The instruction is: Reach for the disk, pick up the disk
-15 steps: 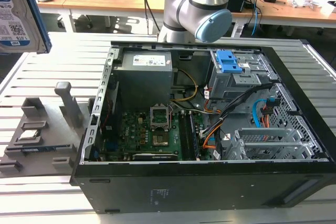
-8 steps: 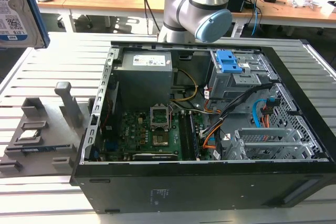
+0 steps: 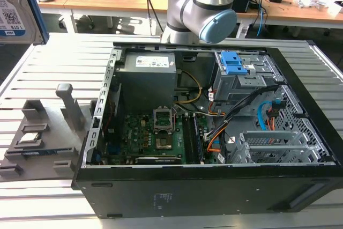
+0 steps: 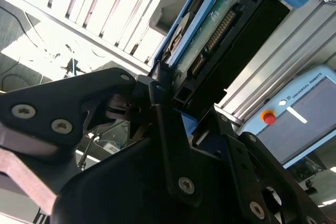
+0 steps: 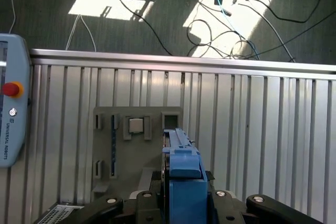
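Computer case [image 3: 214, 132], open, stands on the slatted table [image 3: 64, 63]. Grey holder [image 3: 43, 138] lies beside it, toward the exterior view's left. Disk [image 3: 16, 9] is raised off the table.

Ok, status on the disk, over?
Gripper shut on the disk. Disk in the air, over the grey holder tray and slatted table. Nothing seen in the way.

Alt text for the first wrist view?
The gripper holds the disk edge-on above a grey parts holder on the slatted metal table. A silver chip sits in the holder; a teach pendant is at the table's edge.
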`<act>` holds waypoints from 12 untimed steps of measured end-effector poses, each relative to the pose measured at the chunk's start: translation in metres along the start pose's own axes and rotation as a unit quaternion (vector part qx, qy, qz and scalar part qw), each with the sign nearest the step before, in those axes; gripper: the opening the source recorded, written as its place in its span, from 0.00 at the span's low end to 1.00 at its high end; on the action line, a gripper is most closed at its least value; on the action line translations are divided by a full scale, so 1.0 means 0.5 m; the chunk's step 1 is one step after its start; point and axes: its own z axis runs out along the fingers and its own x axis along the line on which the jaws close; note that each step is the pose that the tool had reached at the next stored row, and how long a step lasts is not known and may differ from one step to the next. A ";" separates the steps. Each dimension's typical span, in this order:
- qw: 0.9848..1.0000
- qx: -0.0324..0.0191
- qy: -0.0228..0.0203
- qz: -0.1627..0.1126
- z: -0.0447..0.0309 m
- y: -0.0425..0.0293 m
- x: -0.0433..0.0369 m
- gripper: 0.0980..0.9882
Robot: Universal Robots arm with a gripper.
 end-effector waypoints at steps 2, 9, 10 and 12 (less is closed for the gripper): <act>1.000 0.000 0.000 0.000 -0.002 0.000 0.000 0.30; 1.000 0.000 0.000 0.000 -0.002 -0.002 0.000 0.30; 1.000 0.000 0.000 0.000 -0.002 -0.005 0.000 0.30; 1.000 0.000 0.000 0.000 -0.003 -0.014 0.001 0.30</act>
